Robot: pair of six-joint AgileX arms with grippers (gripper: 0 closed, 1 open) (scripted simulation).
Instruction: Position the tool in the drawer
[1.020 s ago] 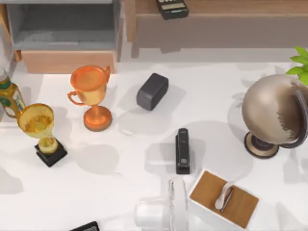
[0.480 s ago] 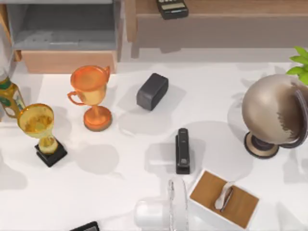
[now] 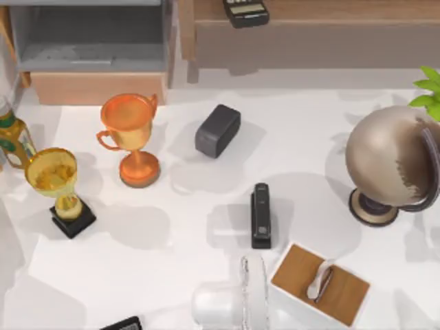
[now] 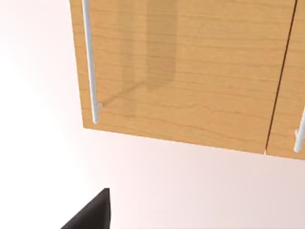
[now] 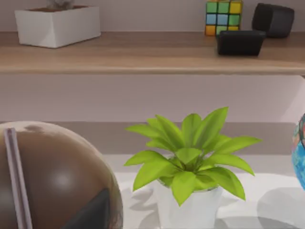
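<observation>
The tool, a slim black stapler (image 3: 260, 214), lies flat on the white table a little right of centre, lengthwise toward the back. The drawer (image 3: 96, 87) stands pulled out at the back left, its grey inside bare behind a light tan front panel. No arm reaches over the table in the top view. A dark corner of my left gripper (image 4: 93, 212) shows before a tan wood panel with a white bar handle (image 4: 89, 62). A dark part of my right gripper (image 5: 93, 212) sits next to the brown globe (image 5: 52, 176), facing a potted plant (image 5: 188, 162).
An orange trophy (image 3: 130, 137), a gold trophy (image 3: 58, 185) and a dark grey block (image 3: 217, 130) stand between stapler and drawer. The globe (image 3: 388, 161) is at right, a wood-topped white box (image 3: 320, 283) just in front of the stapler. A keypad device (image 3: 245, 10) lies on the brown shelf (image 3: 323, 31).
A grey shadow has spread over the table's front left corner. The stapler, the drawer and the other things have not moved.
</observation>
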